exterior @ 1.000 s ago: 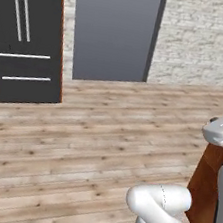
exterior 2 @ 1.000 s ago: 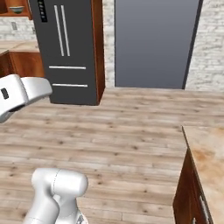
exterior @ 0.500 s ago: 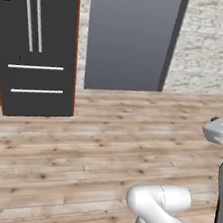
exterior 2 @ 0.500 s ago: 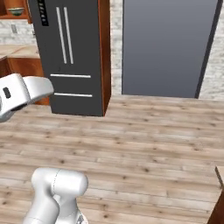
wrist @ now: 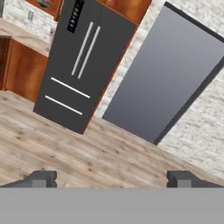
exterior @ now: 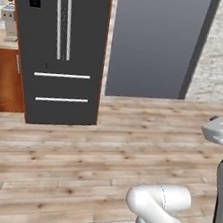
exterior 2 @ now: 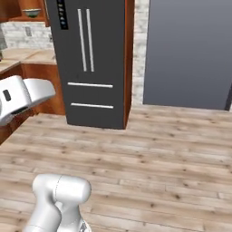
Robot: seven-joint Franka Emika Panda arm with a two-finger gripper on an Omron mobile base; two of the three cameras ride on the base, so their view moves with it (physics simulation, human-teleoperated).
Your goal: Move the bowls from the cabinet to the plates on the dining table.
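Mobile base in transit, end effector [wrist: 112, 179] empty with fingertips spread wide apart.
Ahead stand a black refrigerator [exterior 2: 88, 63] and grey door [exterior: 154, 41]; a bowl [exterior 2: 31, 13] sits on a wooden shelf at far left, beyond the counter [exterior 2: 27, 56].

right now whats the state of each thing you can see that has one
fridge: all doors and both drawers shut, standing upright
grey door: shut
end effector: open, fingertips wide apart, holding nothing
bowl: sitting on an open shelf at the upper left of the right base view, too small to tell more
low wooden cabinet: door shut
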